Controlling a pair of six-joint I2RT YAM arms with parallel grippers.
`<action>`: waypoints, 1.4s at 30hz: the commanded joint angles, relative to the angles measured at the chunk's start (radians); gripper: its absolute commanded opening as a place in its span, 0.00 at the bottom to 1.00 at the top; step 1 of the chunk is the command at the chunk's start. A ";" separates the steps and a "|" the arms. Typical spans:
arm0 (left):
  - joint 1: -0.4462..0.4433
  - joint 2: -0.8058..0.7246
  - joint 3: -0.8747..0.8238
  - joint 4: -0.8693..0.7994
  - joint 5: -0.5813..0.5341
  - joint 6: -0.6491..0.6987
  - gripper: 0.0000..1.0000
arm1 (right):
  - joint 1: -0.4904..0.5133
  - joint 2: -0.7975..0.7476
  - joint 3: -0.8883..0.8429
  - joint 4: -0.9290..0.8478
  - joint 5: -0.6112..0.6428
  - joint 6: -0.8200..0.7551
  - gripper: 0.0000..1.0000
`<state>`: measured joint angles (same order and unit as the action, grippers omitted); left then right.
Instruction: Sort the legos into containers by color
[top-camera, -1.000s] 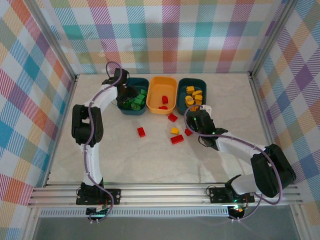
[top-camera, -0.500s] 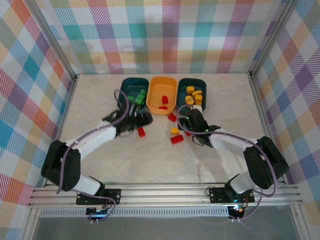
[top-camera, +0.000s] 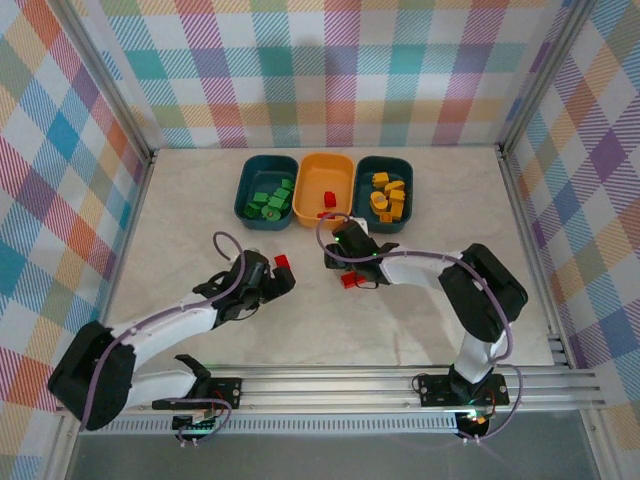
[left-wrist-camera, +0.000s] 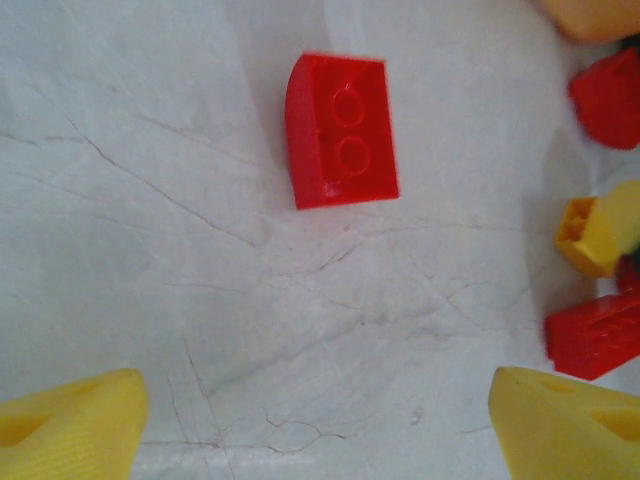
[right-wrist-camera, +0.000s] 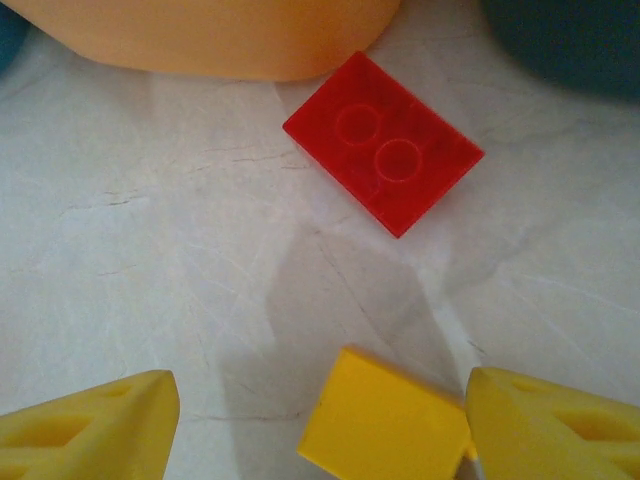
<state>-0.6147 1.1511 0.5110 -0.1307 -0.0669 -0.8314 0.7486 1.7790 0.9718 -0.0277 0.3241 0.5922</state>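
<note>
**Both grippers open over loose bricks**

The left gripper (left-wrist-camera: 318, 385) is spread wide, and a red brick (left-wrist-camera: 340, 130) lies ahead of its fingers, apart from them. The right gripper (right-wrist-camera: 322, 385) is also open, with a yellow brick (right-wrist-camera: 385, 430) just beside its right finger. A second red brick (right-wrist-camera: 385, 140) lies ahead, near the orange tub (right-wrist-camera: 210, 35). The left wrist view shows at least three red bricks. From above, three tubs: left teal tub (top-camera: 262, 168), orange, right teal tub (top-camera: 383, 162).

Left arm (top-camera: 190, 318) swung from the teal tub (top-camera: 250, 172) to a red brick (top-camera: 282, 262); right arm (top-camera: 430, 268) slid leftward.
</note>
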 joint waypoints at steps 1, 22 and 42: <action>-0.006 -0.098 -0.017 -0.092 -0.077 0.022 0.90 | 0.006 0.061 0.015 -0.070 -0.003 0.056 0.74; -0.007 -0.252 -0.060 -0.175 -0.122 0.023 0.94 | 0.043 0.091 0.161 -0.122 -0.277 -0.036 0.72; -0.008 -0.262 -0.048 -0.199 -0.122 0.048 0.95 | 0.108 0.092 0.251 -0.321 -0.341 -0.165 0.68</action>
<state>-0.6147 0.9054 0.4614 -0.3000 -0.1749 -0.8021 0.8413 1.8759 1.1847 -0.2878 -0.0795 0.4629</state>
